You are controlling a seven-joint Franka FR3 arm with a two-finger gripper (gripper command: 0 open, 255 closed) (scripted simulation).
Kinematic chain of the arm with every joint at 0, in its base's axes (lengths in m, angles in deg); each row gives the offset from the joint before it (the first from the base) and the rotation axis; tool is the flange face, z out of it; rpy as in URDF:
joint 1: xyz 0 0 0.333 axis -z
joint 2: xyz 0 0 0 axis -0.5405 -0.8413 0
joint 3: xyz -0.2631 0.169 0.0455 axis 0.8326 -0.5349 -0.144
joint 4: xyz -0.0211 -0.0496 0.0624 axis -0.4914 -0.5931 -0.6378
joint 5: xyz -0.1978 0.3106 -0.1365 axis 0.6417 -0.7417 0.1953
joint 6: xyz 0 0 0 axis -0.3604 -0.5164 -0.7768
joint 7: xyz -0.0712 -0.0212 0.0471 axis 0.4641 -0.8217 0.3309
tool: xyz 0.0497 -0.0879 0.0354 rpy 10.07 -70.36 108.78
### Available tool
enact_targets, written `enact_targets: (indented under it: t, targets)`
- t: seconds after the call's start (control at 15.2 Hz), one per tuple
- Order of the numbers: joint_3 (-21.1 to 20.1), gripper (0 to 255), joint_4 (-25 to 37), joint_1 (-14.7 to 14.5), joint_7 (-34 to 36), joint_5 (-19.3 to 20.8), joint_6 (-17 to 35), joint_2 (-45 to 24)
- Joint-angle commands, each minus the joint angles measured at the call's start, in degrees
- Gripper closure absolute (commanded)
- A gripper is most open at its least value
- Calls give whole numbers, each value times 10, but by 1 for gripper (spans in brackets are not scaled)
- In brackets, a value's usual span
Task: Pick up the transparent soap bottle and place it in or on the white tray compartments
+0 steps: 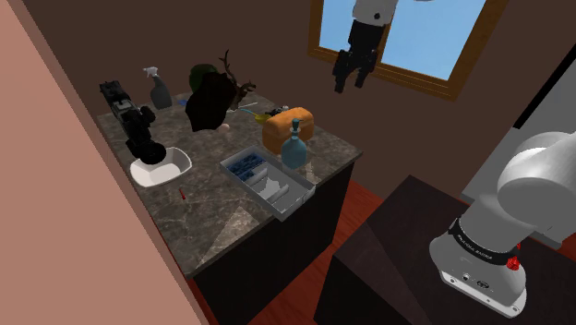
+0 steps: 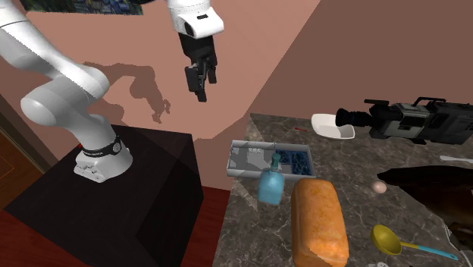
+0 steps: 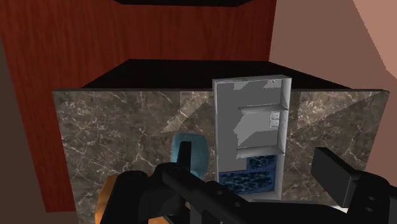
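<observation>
Shoulder view: the tool [image 1: 349, 83] hangs high before the window [image 1: 434, 46], well above the bench [image 1: 212, 226], probably to keep its descent clear. The soap bottle [image 1: 294, 146] stands upright on the bench, just beside the white tray [image 1: 277, 194] and a bread loaf [image 1: 280, 131].

Second exterior view: the bottle sits between tray and loaf; contact cannot be determined.

Wrist view: the fingers [image 3: 184, 156] stand wide apart, gripping nothing, with bottle and tray far beneath.

Judgement: approach stage, grasp not yet begun.

The soap bottle [image 1: 294, 150] is pale blue, tray [image 1: 297, 204] white, loaf [image 1: 274, 134] orange, countertop [image 1: 212, 226] dark with pale veins.
</observation>
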Motion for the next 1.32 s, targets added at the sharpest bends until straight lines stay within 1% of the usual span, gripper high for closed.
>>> enact_targets:
  t: [0.0, 0.33, 0.66, 0.99, 1.25]
  targets:
    - [2, 0, 7, 2, -5, 1, 31, -40]
    - [4, 0, 49, 6, -10, 4, 89, -146]
    - [6, 0, 110, 9, -13, 6, 132, -255]
    - [9, 0, 189, 12, -15, 9, 159, -365]
    - [12, 0, 266, 14, -16, 11, 167, -456]
